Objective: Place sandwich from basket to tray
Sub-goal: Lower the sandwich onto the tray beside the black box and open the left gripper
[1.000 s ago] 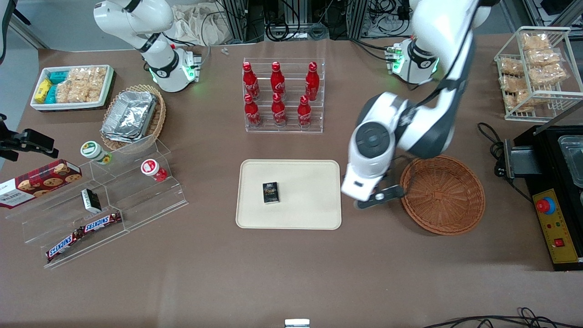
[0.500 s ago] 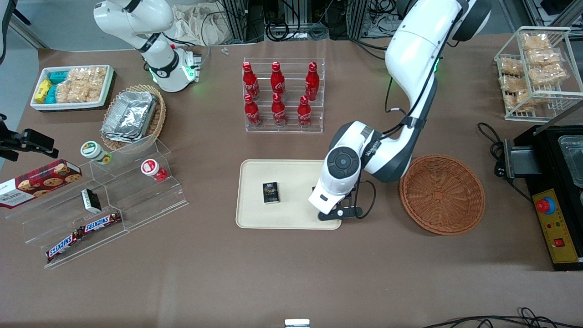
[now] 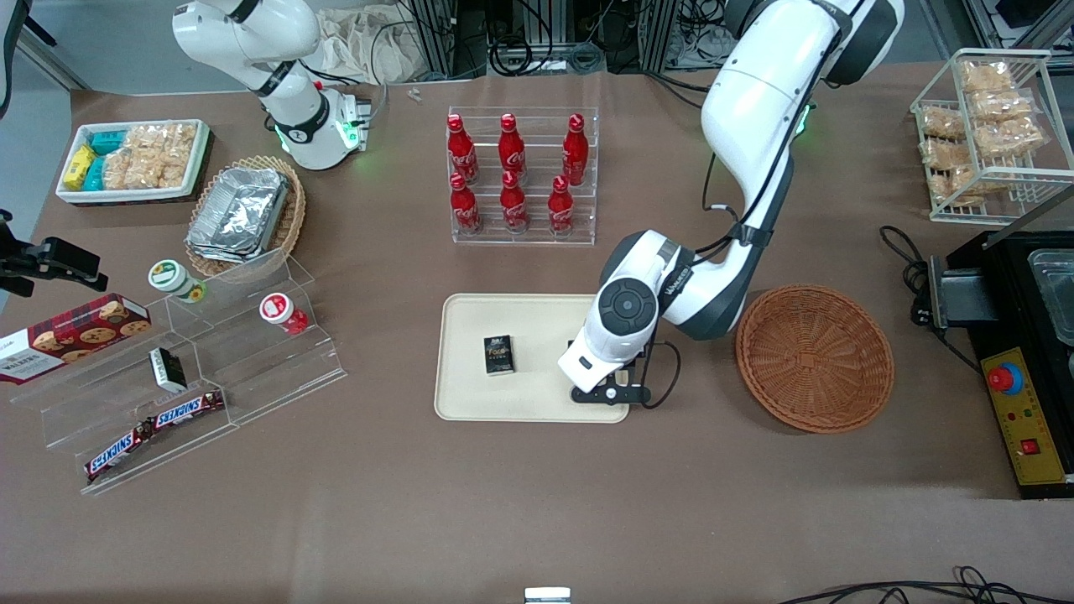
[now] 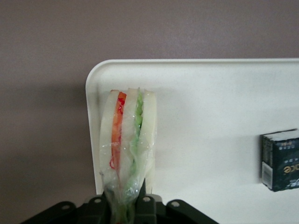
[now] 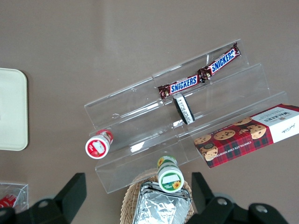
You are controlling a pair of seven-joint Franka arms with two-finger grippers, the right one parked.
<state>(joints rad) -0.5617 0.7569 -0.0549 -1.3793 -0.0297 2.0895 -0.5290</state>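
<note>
The end effector (image 3: 610,393) hangs over the corner of the tray (image 3: 537,403) nearest the front camera on the basket's side, its fingers (image 4: 145,205) closed on the lower edge of the sandwich (image 4: 128,149). The wedge stands upright in that grip above the tray's rounded corner; whether it touches the tray cannot be told. Clear crinkled wrap covers pale bread with red and green filling layers.

On the same tray, toward the parked arm's end, lies a small black box (image 3: 498,354), well apart from the sandwich. The round reddish-brown wicker basket (image 3: 814,358) sits beside the tray toward the working arm's end, with nothing in it. Farther from the front camera than the tray stands a clear acrylic rack (image 3: 523,176) with 6 red cola bottles in 2 rows.

Toward the parked arm's end are a stepped clear display (image 3: 193,369) with 2 Snickers bars (image 3: 155,432), a tan wicker basket of foil containers (image 3: 243,214) and a white bin of snack packets (image 3: 132,159). A white wire rack of packets (image 3: 990,126) stands at the working arm's end.

The worktop (image 3: 537,503) is matte brown; the tray is smooth cream with a low rim.
</note>
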